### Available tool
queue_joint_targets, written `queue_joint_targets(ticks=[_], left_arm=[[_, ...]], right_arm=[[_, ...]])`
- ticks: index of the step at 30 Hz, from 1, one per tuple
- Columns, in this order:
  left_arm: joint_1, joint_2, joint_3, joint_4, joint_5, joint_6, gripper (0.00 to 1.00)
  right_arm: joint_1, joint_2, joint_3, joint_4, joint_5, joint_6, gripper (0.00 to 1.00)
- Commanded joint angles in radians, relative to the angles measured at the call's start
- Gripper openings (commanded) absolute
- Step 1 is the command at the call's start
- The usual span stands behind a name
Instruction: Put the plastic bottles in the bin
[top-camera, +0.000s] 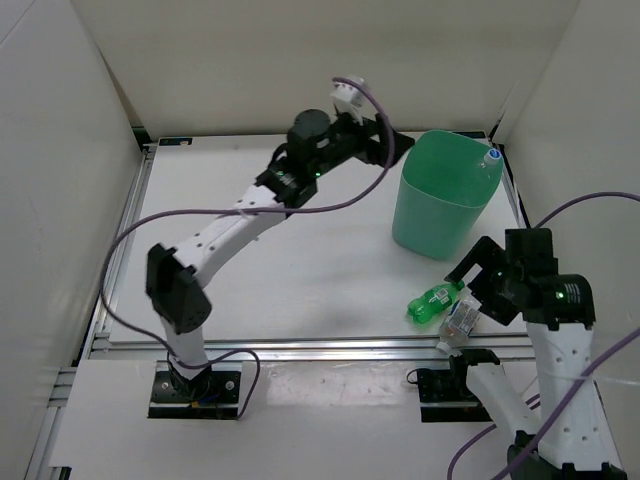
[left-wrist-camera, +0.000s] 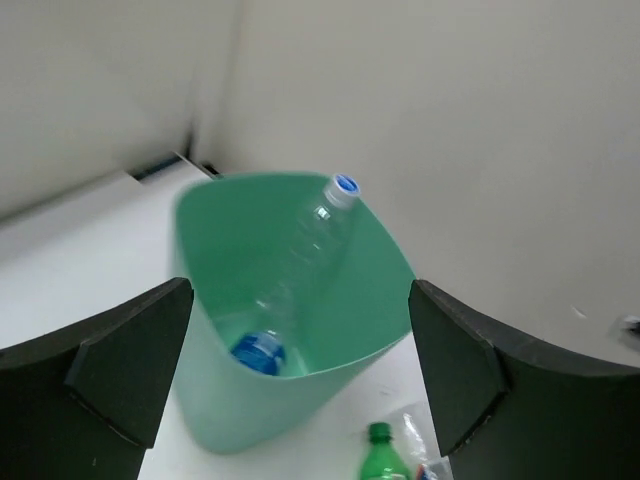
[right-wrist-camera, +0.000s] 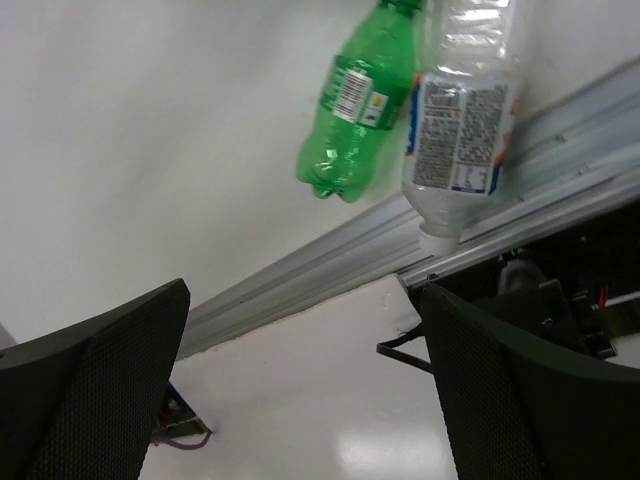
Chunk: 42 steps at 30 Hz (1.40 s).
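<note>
- Upper right of the top view: we note the bin (top-camera: 440, 205), a clear bottle (left-wrist-camera: 305, 245) leaning inside; left gripper (left-wrist-camera: 300, 290) spread wide near the rim.
- Lower right: right gripper (right-wrist-camera: 303, 290) spread wide, empty, near the green bottle (right-wrist-camera: 355, 100) and the labelled bottle (right-wrist-camera: 460, 120).

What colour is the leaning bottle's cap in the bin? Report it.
Blue cap, best in left wrist view.

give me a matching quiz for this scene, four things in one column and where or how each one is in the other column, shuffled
Things:
1. green bottle
2. blue-capped clear bottle
3. labelled clear bottle
4. left end effector

Places or states:
A. open, raised beside the bin
B. lying with its cap end on the metal rail
C. lying on the white table, off the rail
D. leaning inside the bin, cap at the rim

Pairs: 1-C, 2-D, 3-B, 4-A
</note>
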Motion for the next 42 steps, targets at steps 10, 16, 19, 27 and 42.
queue_joint_targets(ticks=[10,16,19,27,42], left_arm=[[0.077,-0.594,-0.482,-0.093,-0.187,0.201,1.0],[0.095,-0.732,-0.629,-0.134,-0.215,0.183,1.0],[0.095,-0.752,-0.64,-0.156,-0.215,0.183,1.0],[0.095,-0.763,-0.649,-0.187,-0.246,0.183,1.0],[0.095,-0.802,-0.659,-0.228,-0.266,0.173,1.0]], right_arm=[[-0.036,0.129,-0.256,-0.112,0.204,0.321,1.0],[-0.191,0.267,-0.357,-0.089,0.259,0.349,1.0],[-0.245,0.278,-0.392,-0.024,0.249,0.309,1.0],[-0.311,0.359,-0.446,0.115,0.218,0.251,1.0],[-0.311,0.46,-0.399,0.247,0.124,0.205,1.0]])
